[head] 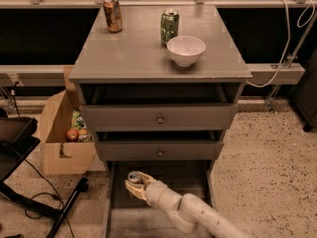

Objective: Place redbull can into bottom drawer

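Note:
The redbull can, slim and silver-grey with a shiny top, is held upright in my gripper, whose pale fingers are shut around it. Can and gripper are at the open bottom drawer, a wide grey tray pulled out below the cabinet, near its left rear part. Whether the can touches the drawer floor I cannot tell. My arm reaches in from the lower right.
The grey cabinet top holds a copper-orange can, a green can and a white bowl. Two knobbed drawers stand slightly open above. A cardboard box sits left; a black stand is at far left.

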Motion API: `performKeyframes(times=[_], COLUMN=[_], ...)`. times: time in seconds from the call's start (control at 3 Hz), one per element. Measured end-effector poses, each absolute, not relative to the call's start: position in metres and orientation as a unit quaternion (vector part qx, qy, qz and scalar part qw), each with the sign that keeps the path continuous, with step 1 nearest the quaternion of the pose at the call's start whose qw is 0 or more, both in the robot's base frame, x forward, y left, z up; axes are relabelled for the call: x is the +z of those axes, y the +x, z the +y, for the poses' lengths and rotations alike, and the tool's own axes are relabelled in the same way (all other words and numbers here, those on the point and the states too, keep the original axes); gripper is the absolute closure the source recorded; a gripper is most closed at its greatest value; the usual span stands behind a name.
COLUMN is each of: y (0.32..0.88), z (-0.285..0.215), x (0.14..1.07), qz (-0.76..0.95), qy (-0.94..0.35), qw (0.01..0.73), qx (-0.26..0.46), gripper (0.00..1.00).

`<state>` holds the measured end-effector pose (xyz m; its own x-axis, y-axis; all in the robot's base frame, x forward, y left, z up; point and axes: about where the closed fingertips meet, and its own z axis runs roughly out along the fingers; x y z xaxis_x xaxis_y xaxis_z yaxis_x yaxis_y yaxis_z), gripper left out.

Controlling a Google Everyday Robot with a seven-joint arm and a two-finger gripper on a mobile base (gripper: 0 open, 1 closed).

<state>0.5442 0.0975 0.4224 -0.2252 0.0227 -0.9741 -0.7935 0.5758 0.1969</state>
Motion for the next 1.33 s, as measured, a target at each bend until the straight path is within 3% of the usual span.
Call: performKeyframes(times=[0.67, 1.33], y=[0.553, 0.561], z=[0.126, 0.140], x=[0.326, 0.295], qz=[0.658, 0.645], qy=[-0.322, -0.343], qw=[0.523, 0.495], qx=[0.436, 0.470], gripper=[1.00, 1.00])
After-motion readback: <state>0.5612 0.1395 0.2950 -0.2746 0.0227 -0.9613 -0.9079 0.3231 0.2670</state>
